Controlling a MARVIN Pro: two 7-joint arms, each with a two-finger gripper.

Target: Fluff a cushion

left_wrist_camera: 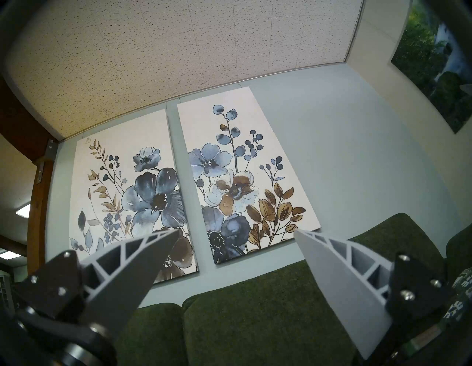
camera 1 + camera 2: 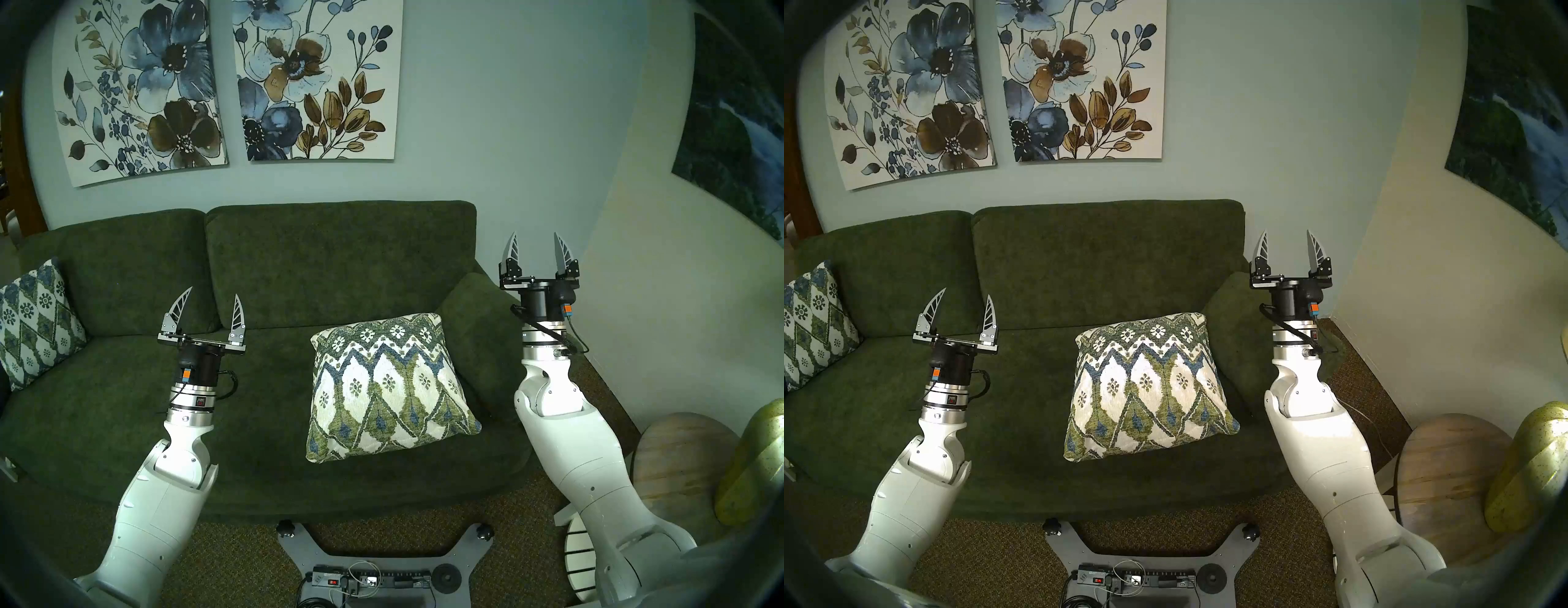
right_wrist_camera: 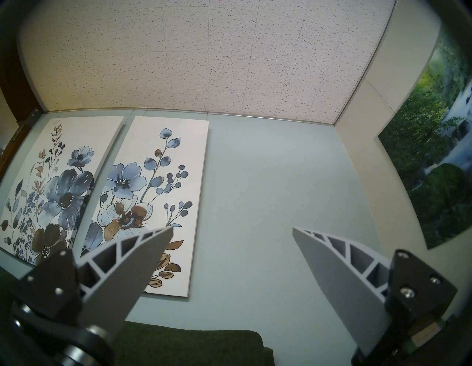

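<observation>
The cushion (image 2: 388, 384) (image 2: 1149, 384), cream with olive-green and blue zigzags, lies tilted on the right seat of the dark green sofa (image 2: 127, 407) (image 2: 881, 407), leaning toward the right armrest. A sliver of it shows at the right edge of the left wrist view (image 1: 463, 288). My left gripper (image 2: 212, 293) (image 2: 966, 294) is open and empty, raised over the left seat, pointing up at the wall. My right gripper (image 2: 535, 235) (image 2: 1287, 232) is open and empty, raised above the right armrest, to the right of the cushion. Both wrist views (image 1: 236, 231) (image 3: 233, 228) show open fingers against wall and ceiling.
A matching, bluer patterned pillow (image 2: 34, 322) (image 2: 811, 327) leans at the sofa's left end. A round wooden side table (image 2: 679, 463) and a gold vase (image 2: 759, 458) stand at the right. Two floral canvases (image 2: 314, 80) hang above the sofa. My base (image 2: 365, 569) is in front.
</observation>
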